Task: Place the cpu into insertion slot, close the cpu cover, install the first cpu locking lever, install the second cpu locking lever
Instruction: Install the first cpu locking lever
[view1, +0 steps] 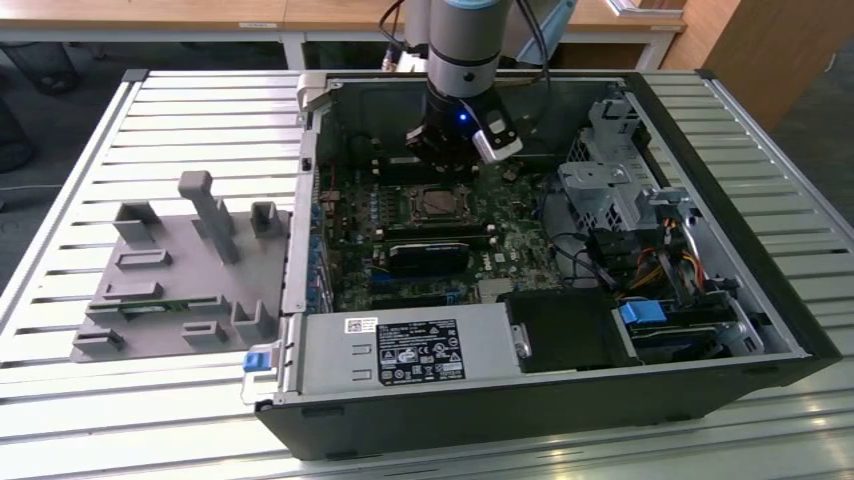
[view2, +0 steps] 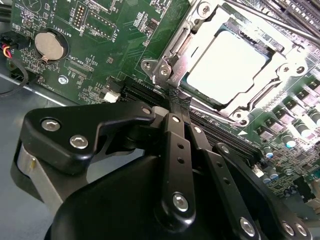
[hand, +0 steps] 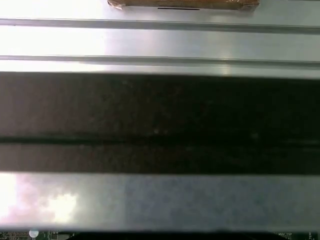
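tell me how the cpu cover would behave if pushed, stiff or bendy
Probably stiff but springy: the cpu cover looks like thin stamped metal framing the cpu. It likely swings rather than slides, since one edge seems tied to the socket by screws. Its bare metal looks slick for the gripper beside it.

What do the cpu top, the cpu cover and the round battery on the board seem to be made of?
The cpu: pale matte metal, evenly bright.
The cpu cover: shiny stamped metal, probably steel, with glinting folded edges.
The round battery: smooth silvery metal face.
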